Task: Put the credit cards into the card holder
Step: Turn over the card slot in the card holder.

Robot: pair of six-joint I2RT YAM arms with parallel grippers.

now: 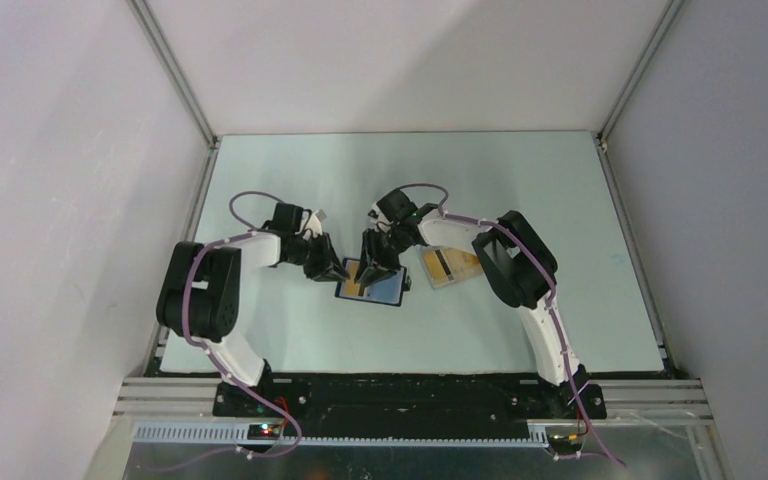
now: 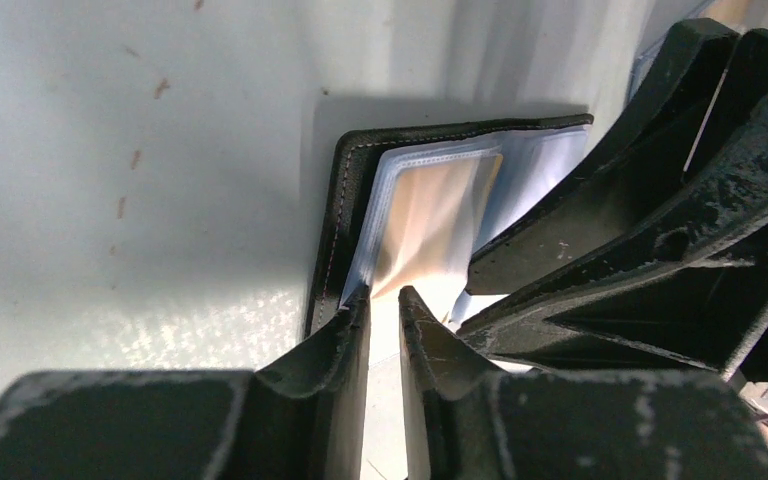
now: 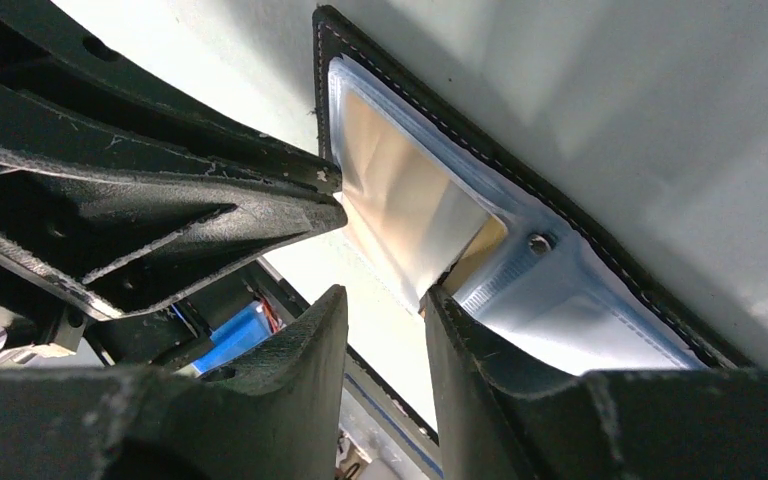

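Observation:
The card holder point(image 1: 388, 291) lies open on the table, blue lining up, its black cover point(image 2: 335, 210) point(image 3: 580, 235) edging clear sleeves. An orange credit card point(image 1: 360, 278) with a black stripe sits partly inside a sleeve point(image 2: 430, 215) point(image 3: 400, 205). My left gripper point(image 1: 338, 268) point(image 2: 384, 297) is at the holder's left edge, jaws a narrow gap apart astride the sleeve's edge. My right gripper point(image 1: 380, 262) point(image 3: 385, 300) hangs over the holder's middle, open, one fingertip point(image 3: 438, 300) against the sleeve beside the card. More orange cards point(image 1: 442, 262) lie to the right.
A pale translucent tray point(image 1: 460, 268) under the right forearm holds the other cards. The two grippers stand very close together, each showing in the other's wrist view. A small stud point(image 3: 538, 242) sits on the holder's inside. White walls enclose the table.

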